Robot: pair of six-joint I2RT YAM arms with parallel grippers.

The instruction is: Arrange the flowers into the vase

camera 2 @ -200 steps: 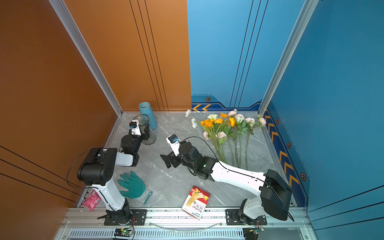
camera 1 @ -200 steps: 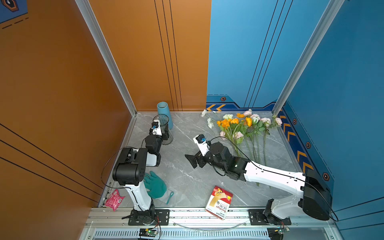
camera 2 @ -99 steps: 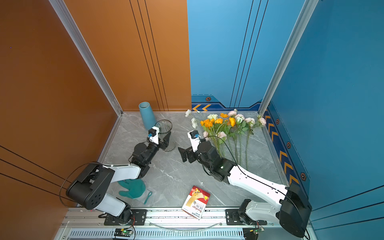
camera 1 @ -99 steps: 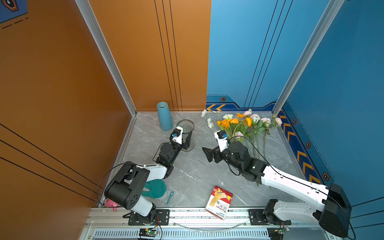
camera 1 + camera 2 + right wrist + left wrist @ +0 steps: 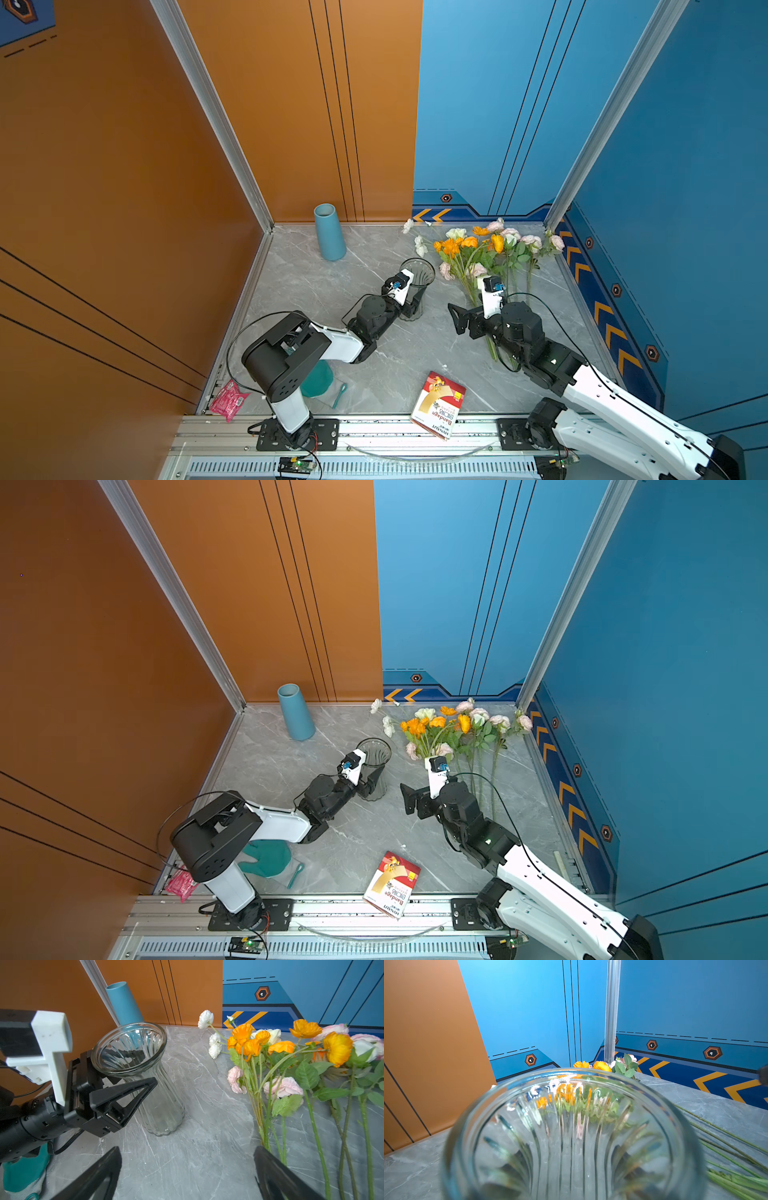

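Left hand (image 5: 411, 306) clamps the empty glass vase (image 5: 424, 282); all flowers (image 5: 478, 253) lie loose at its three o'clock; right hand (image 5: 187, 1150) spread, holding nothing.

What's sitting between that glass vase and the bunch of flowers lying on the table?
Nothing: only bare grey tabletop separates the glass vase from the flowers. The right wrist view shows this most clearly.
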